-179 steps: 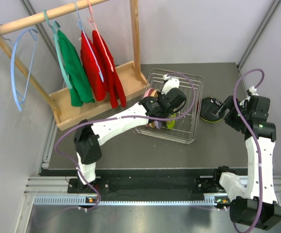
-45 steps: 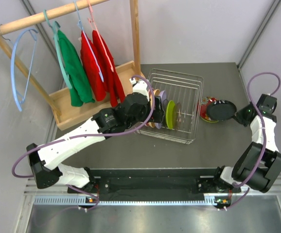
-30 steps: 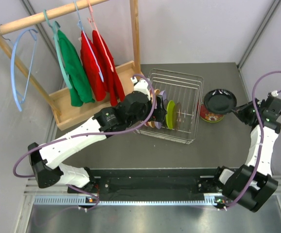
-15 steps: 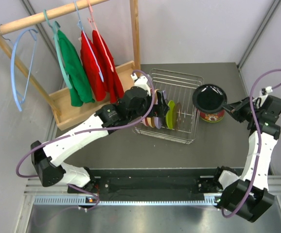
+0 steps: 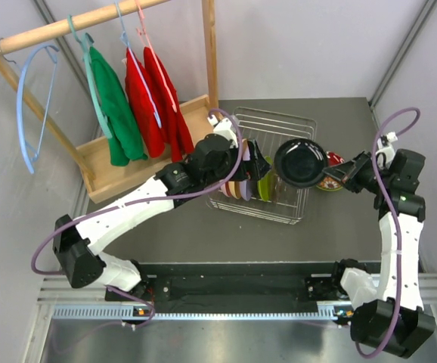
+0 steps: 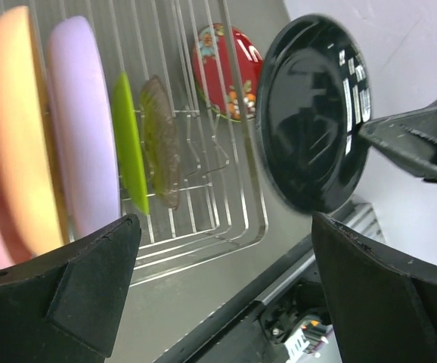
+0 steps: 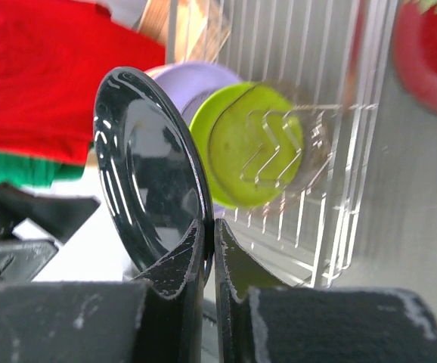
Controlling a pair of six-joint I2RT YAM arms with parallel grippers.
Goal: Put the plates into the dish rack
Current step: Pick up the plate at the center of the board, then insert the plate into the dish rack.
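The silver wire dish rack holds standing plates: pink, orange, lavender, lime green and a clear one. My right gripper is shut on the rim of a dark plate, which hangs tilted over the rack's right half. In the right wrist view its fingertips pinch the dark plate edge-on, with the lime green plate behind. A red plate lies on the table right of the rack. My left gripper hovers open by the standing plates, its fingers empty.
A wooden clothes stand with green and red garments and a blue hanger fills the back left. Grey walls close the table's left and right sides. The arms' base rail runs along the near edge.
My right arm has carried the dark plate leftward from above the red plate to over the rack's right half. The left gripper has opened beside the standing plates, shifted slightly.
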